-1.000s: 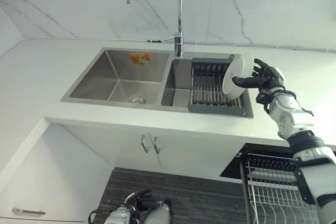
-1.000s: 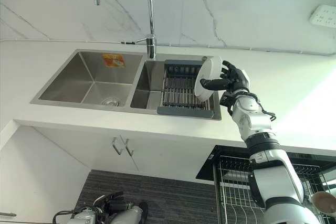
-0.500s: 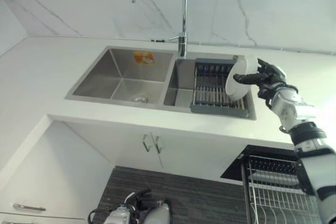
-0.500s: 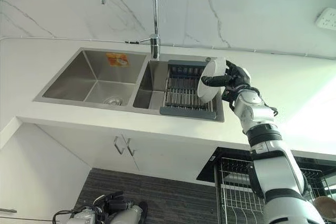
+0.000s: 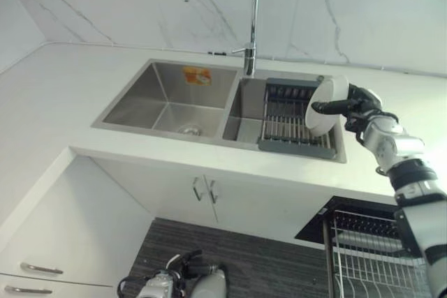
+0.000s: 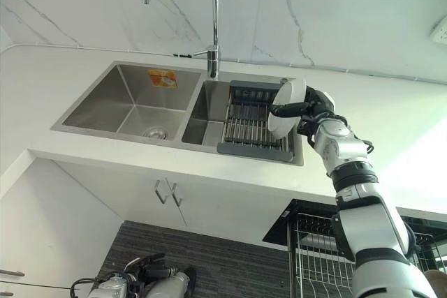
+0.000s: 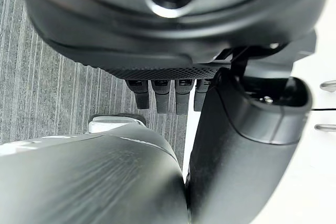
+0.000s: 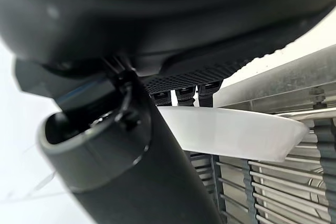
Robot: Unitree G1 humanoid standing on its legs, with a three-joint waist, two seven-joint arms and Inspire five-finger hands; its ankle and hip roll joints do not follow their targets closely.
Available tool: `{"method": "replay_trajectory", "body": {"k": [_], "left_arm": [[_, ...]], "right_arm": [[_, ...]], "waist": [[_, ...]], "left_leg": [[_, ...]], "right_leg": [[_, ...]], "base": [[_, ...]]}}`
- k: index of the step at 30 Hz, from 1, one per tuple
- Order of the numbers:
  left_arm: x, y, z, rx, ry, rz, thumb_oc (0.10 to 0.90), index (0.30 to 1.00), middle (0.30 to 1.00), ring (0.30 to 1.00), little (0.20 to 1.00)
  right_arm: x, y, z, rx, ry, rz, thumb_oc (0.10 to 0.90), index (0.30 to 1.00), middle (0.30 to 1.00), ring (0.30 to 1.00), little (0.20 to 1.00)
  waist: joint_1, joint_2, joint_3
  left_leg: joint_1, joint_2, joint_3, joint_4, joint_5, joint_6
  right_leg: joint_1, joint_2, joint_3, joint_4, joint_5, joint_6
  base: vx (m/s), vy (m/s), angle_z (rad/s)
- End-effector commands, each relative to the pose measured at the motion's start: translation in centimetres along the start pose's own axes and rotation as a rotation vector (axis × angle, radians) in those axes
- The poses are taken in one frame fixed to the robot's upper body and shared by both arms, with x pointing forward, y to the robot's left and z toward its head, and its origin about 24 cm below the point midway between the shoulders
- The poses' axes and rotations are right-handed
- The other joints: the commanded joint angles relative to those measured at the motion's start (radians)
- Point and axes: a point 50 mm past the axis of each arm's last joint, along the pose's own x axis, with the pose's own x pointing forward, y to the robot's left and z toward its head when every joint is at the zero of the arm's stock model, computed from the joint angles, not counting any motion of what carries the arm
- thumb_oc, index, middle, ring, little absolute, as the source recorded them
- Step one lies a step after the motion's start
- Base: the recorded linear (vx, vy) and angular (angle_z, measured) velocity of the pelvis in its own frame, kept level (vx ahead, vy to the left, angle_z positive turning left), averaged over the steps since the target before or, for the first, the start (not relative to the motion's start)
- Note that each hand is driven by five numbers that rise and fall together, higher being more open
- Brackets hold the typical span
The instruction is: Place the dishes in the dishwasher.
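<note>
Right eye view: your right hand (image 6: pixel 318 108) pinches the white plate (image 6: pixel 287 107) upright, thumb across its face, above the drying rack (image 6: pixel 255 125) w/ the dishwasher basket (image 6: pixel 318 256) below, probably its destination.

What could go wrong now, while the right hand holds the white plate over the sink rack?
1. The right hand pinches the white plate, thumb on one face, fingers behind; it might slip and fall onto the drying rack.
2. The dishwasher rack sits low, below the counter; on the way down the plate could strike the counter edge.
</note>
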Motion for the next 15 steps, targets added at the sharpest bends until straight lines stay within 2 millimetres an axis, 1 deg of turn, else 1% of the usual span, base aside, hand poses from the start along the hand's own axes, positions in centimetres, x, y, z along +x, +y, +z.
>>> {"method": "replay_trajectory", "body": {"k": [1, 2, 3, 6, 8, 9, 12, 15], "left_arm": [[-3.6, 5.7, -9.6, 0.154, 0.391, 0.145, 0.800, 0.900, 0.900, 0.900, 0.900], [-3.6, 5.7, -9.5, 0.157, 0.392, 0.143, 0.800, 0.900, 0.900, 0.900, 0.900], [-3.5, 5.7, -9.3, 0.159, 0.392, 0.142, 0.800, 0.900, 0.900, 0.900, 0.900], [-3.4, 5.5, -9.3, 0.160, 0.393, 0.143, 0.800, 0.900, 0.900, 0.900, 0.900], [-3.4, 5.3, -9.4, 0.153, 0.391, 0.146, 0.800, 0.900, 0.900, 0.900, 0.900], [-3.3, 5.3, -9.2, 0.151, 0.387, 0.147, 0.800, 0.900, 0.900, 0.900, 0.900], [-3.2, 5.4, -8.9, 0.148, 0.389, 0.150, 0.800, 0.900, 0.900, 0.900, 0.900], [-3.3, 5.4, -9.1, 0.146, 0.405, 0.150, 0.800, 0.900, 0.900, 0.900, 0.900]], "right_arm": [[-0.6, -0.4, 8.0, 0.039, -0.222, 0.016, 0.800, 0.900, 0.900, 0.900, 0.900], [-0.5, -0.5, 7.8, 0.055, -0.202, 0.012, 0.480, 0.420, 0.420, 0.420, 0.420], [-0.4, -0.7, 7.5, 0.061, -0.181, 0.005, 0.400, 0.300, 0.300, 0.300, 0.300], [0.0, -1.6, 6.5, 0.085, -0.103, -0.028, 0.400, 0.300, 0.300, 0.300, 0.300], [0.1, -2.8, 6.0, 0.098, -0.056, -0.082, 0.400, 0.300, 0.300, 0.300, 0.300], [0.1, -3.5, 6.0, 0.101, -0.050, -0.114, 0.400, 0.300, 0.300, 0.300, 0.300], [-0.1, -4.2, 6.6, 0.097, -0.057, -0.160, 0.400, 0.300, 0.300, 0.300, 0.300], [-0.3, -4.7, 7.3, 0.082, -0.090, -0.224, 0.400, 0.300, 0.300, 0.300, 0.300]], "waist": [[0.031, -0.011, -0.023], [0.032, -0.012, -0.023], [0.034, -0.013, -0.023], [0.040, -0.014, -0.026], [0.049, -0.012, -0.028], [0.055, -0.013, -0.030], [0.060, -0.015, -0.032], [0.060, -0.016, -0.033]], "left_leg": [[0.140, 0.100, 0.024, -0.058, -0.094, -0.076], [0.140, 0.100, 0.024, -0.058, -0.094, -0.076], [0.141, 0.100, 0.024, -0.058, -0.095, -0.075], [0.141, 0.100, 0.023, -0.058, -0.093, -0.076], [0.142, 0.100, 0.023, -0.058, -0.092, -0.077], [0.141, 0.099, 0.018, -0.058, -0.093, -0.077], [0.140, 0.097, 0.013, -0.058, -0.093, -0.077], [0.140, 0.097, 0.015, -0.058, -0.093, -0.076]], "right_leg": [[-0.068, -0.033, 0.038, -0.019, 0.107, 0.052], [-0.068, -0.034, 0.037, -0.019, 0.109, 0.054], [-0.067, -0.034, 0.037, -0.019, 0.109, 0.055], [-0.068, -0.033, 0.037, -0.019, 0.108, 0.055], [-0.064, -0.032, 0.035, -0.019, 0.104, 0.053], [-0.063, -0.033, 0.033, -0.019, 0.106, 0.055], [-0.065, -0.037, 0.026, -0.019, 0.111, 0.058], [-0.069, -0.038, 0.028, -0.019, 0.113, 0.058]], "base": [[0.00, 0.000, 0.00], [0.00, 0.000, 0.00], [0.00, 0.000, 0.00], [0.00, 0.012, 0.00], [0.01, 0.053, -0.02], [0.00, 0.035, -0.02], [-0.01, 0.007, 0.02], [-0.03, 0.025, 0.04]]}}
